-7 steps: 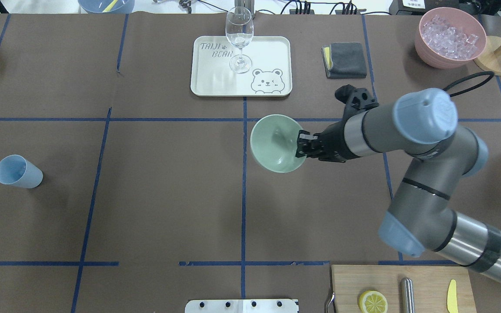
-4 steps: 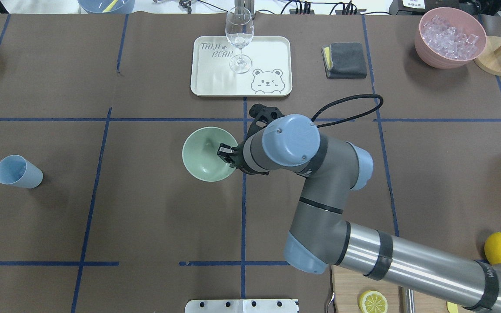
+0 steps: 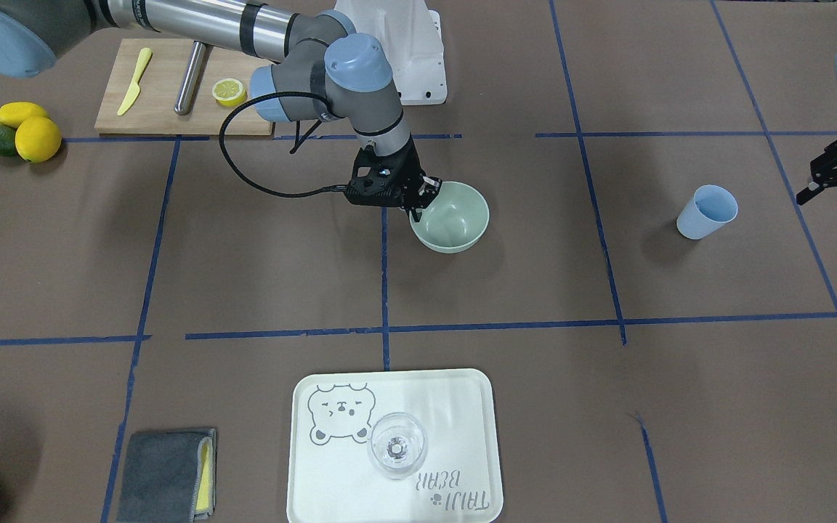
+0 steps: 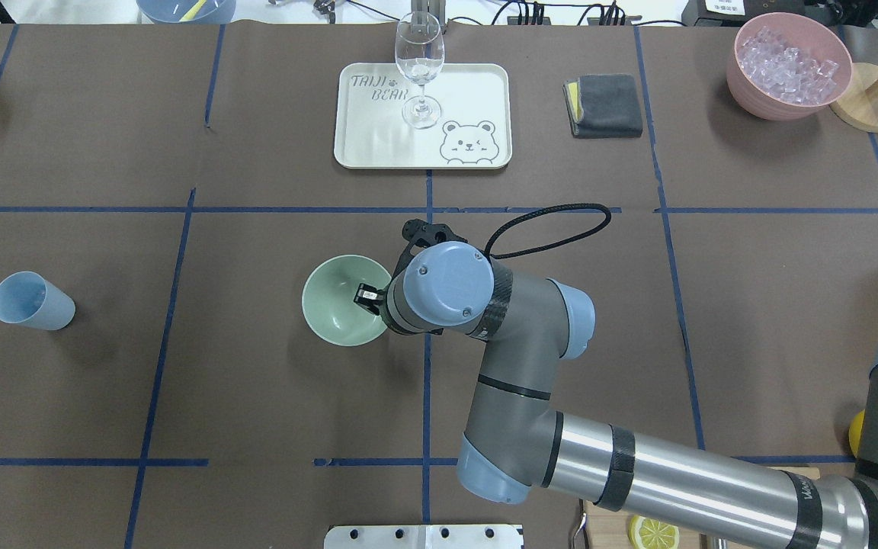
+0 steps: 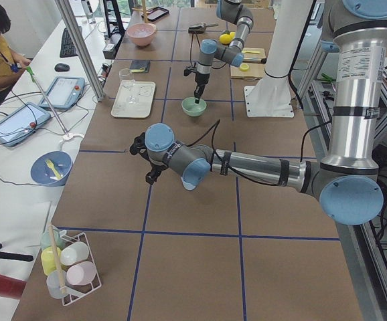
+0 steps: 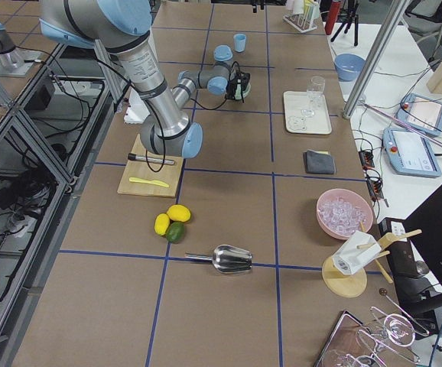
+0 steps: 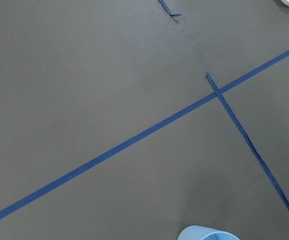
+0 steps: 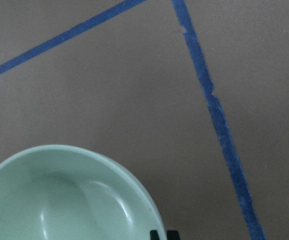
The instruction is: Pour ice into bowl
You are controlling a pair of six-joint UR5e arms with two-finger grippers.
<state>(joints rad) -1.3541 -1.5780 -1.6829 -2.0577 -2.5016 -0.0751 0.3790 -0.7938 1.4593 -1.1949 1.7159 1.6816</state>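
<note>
**Mint-green bowl (image 4: 332, 316) pinched at its rim, ice yet to come**

My right claw (image 4: 367, 296) grips the bowl's rim, low over the desk's (image 4: 256, 396) middle. I judge I'm placing it. Next: release, then fetch ice (image 4: 788, 62) from the far pink bowl (image 4: 740, 80).

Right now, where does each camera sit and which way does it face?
Front-facing: across the table, facing robot; right gripper gripping the bowl, left gripper open.
Overhead: behind the robot, looking down; right arm.
Exterior left: table's left end; left arm near.
Exterior right: opposite end; right arm near.
Left wrist: down at table, blue cup; no fingers.
Right wrist: down into bowl; fingertips barely.
Front-facing and overhead share bowl, blue cup.
</note>
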